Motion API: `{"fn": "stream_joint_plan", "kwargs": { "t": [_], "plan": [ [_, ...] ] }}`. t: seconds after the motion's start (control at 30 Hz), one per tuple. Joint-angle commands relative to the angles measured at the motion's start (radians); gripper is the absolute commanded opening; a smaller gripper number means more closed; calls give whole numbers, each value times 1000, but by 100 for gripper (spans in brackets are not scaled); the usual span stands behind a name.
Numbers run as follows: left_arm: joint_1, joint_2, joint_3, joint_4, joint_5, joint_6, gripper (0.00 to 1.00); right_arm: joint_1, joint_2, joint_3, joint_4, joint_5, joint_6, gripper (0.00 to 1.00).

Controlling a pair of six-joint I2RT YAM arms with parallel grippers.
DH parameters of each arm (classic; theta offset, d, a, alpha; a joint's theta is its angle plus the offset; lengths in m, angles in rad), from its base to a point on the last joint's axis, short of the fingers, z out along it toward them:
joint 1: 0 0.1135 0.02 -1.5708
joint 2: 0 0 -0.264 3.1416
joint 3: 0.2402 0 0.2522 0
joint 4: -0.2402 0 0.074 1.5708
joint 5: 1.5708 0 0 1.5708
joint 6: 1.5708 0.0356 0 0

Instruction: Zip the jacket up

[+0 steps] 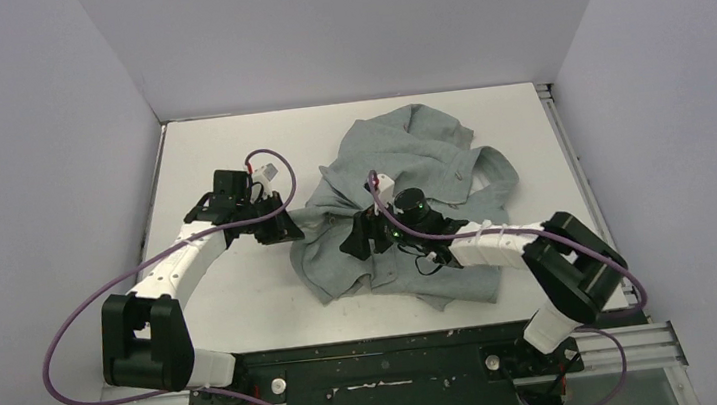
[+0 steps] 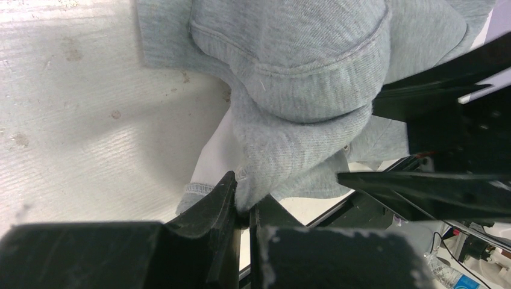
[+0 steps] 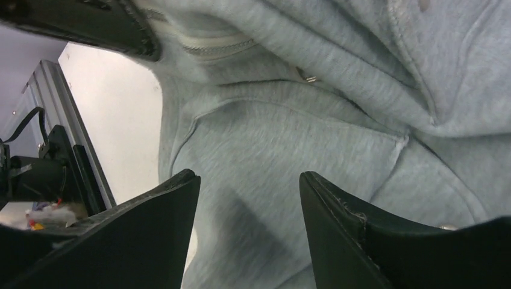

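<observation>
From above, we see the jacket (image 1: 402, 178) lying crumpled on the table (image 1: 218, 147), right of centre. The left gripper (image 1: 284, 226) meets its left edge, and the right gripper (image 1: 363, 234) sits over its middle.

In the left wrist view, we find the left gripper (image 2: 243, 201) with its jaws clamped together on a fold of the jacket (image 2: 301, 90).

In the right wrist view, the right gripper (image 3: 248, 180) hovers with its jaws apart over the grey fabric, and we can see the pale zipper (image 3: 217, 47) beyond the fingertips.

One jacket (image 1: 400, 153) out there, on one table (image 1: 218, 147). Two grippers working: the left gripper (image 2: 242, 205), the right gripper (image 3: 248, 180). Two purple cables (image 1: 71, 323) looping. One zipper (image 3: 217, 48) showing, possibly one metal pull (image 3: 310, 78), though it's blurred.
</observation>
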Motion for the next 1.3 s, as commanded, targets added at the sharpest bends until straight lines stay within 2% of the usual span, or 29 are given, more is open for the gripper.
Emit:
{"fn": "stream_joint_plan", "kwargs": {
  "t": [0.0, 0.17, 0.4, 0.6, 0.8, 1.07, 1.17, 1.27],
  "plan": [
    [9, -5, 47, -3, -3, 22, 0, -29, 119, 105, 213, -107, 36, 60],
    [13, -6, 44, -8, -1, 25, 0, -47, 221, 148, 264, -98, 59, 58],
    [12, -10, 39, -12, -3, 28, 0, -118, 270, 153, 325, -92, 59, 57],
    [12, -8, 38, -14, -3, 27, 0, -162, 310, 218, 346, -179, 34, 64],
    [12, -13, 34, -16, -4, 24, 0, -179, 354, 344, 253, -220, -12, 65],
    [11, -28, 23, -16, -1, 15, 0, -182, 449, 501, 115, -226, -77, 61],
    [11, -33, 20, -17, -1, 16, 0, -188, 445, 507, 99, -221, -88, 62],
    [12, -39, 18, -18, -4, 15, 0, -197, 383, 447, 111, -211, -96, 67]
  ]
}}
